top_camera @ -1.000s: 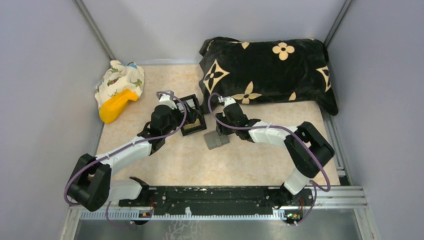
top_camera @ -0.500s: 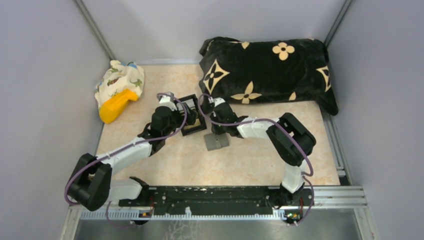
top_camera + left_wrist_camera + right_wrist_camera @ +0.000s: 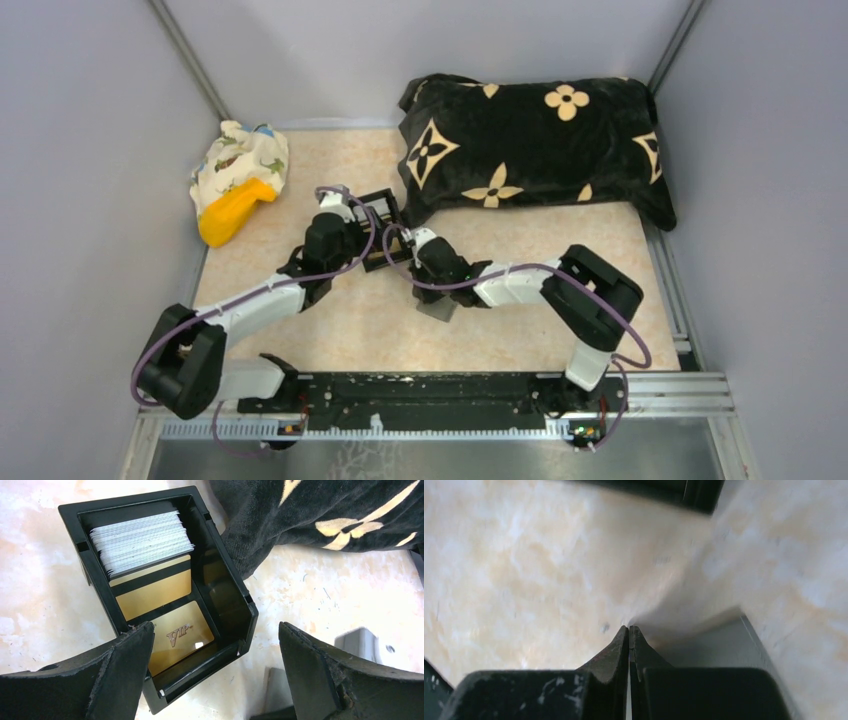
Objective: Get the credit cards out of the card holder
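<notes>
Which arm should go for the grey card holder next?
Probably right: the right gripper, shut and empty, is beside the card holder; the left gripper hangs open over the black box.

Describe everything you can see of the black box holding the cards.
The black box is open-topped and glossy like hard plastic, with slanted walls. Inside lie a fanned stack of silvery cards at the far end, a striped gold card in the middle and a gold VIP card nearest. It sits on the beige table, close beside the black cushion; whether they touch cannot be told. The left claw hangs open over its near end.
</notes>
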`<action>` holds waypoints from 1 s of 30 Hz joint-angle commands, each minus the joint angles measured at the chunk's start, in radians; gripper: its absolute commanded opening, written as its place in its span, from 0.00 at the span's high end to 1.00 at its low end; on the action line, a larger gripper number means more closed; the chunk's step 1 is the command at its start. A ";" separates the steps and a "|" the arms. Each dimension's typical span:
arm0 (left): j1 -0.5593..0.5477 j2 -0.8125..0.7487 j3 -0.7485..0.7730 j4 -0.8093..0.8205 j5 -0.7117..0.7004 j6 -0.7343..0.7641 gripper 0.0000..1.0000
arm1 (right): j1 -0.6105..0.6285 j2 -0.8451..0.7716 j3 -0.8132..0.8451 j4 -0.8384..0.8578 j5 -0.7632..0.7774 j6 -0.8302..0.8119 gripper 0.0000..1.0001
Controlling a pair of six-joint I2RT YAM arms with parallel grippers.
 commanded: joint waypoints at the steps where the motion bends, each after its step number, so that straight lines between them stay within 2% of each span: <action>1: -0.004 -0.021 0.004 0.021 0.027 0.000 0.01 | 0.017 -0.151 -0.080 -0.015 0.019 0.045 1.00; 5: -0.018 -0.020 0.022 0.012 0.053 -0.011 0.01 | 0.006 -0.308 -0.102 -0.006 0.105 0.028 1.00; 10: -0.089 -0.008 0.054 -0.014 0.064 0.036 0.01 | -0.065 -0.410 -0.167 -0.012 0.133 0.019 1.00; 17: -0.221 0.052 0.041 -0.006 0.099 0.022 0.01 | -0.140 -0.455 -0.290 -0.058 0.166 0.019 1.00; 23: -0.305 0.128 0.047 0.003 0.146 0.016 0.01 | -0.142 -0.457 -0.299 -0.063 0.158 0.027 1.00; 30: -0.356 0.344 0.115 0.023 0.183 -0.057 0.01 | -0.143 -0.421 -0.288 -0.044 0.169 0.040 1.00</action>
